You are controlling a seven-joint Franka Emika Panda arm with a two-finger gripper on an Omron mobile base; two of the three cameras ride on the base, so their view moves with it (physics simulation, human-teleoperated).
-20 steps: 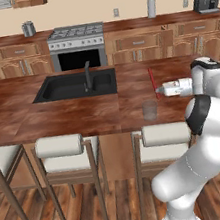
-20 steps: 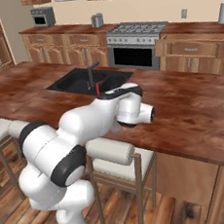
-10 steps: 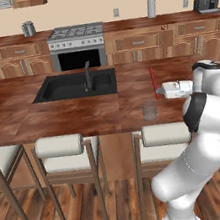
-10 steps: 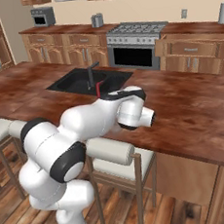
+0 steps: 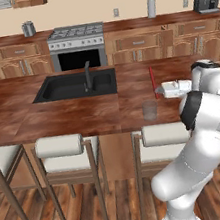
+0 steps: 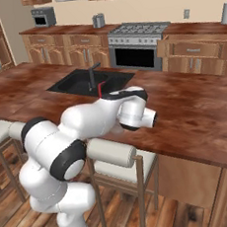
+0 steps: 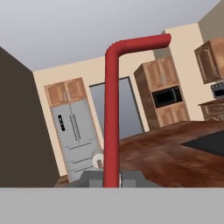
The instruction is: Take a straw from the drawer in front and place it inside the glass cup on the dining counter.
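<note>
the straw (image 7: 111,122) is clamped between the jaws of the gripper (image 5: 158,90), rising from them with its short bent end at the top, pointing toward 3 o'clock in the hand view. in the left base view the red straw (image 5: 152,78) stands upright above the dining counter (image 5: 72,115), with the glass cup (image 5: 150,110) at about 7 o'clock of it, near but apart, close to the counter's front edge. the black sink (image 5: 75,86) with its dark faucet (image 5: 88,75) lies at 9 o'clock of the straw. in the right base view the straw (image 6: 100,88) shows just above the arm.
</note>
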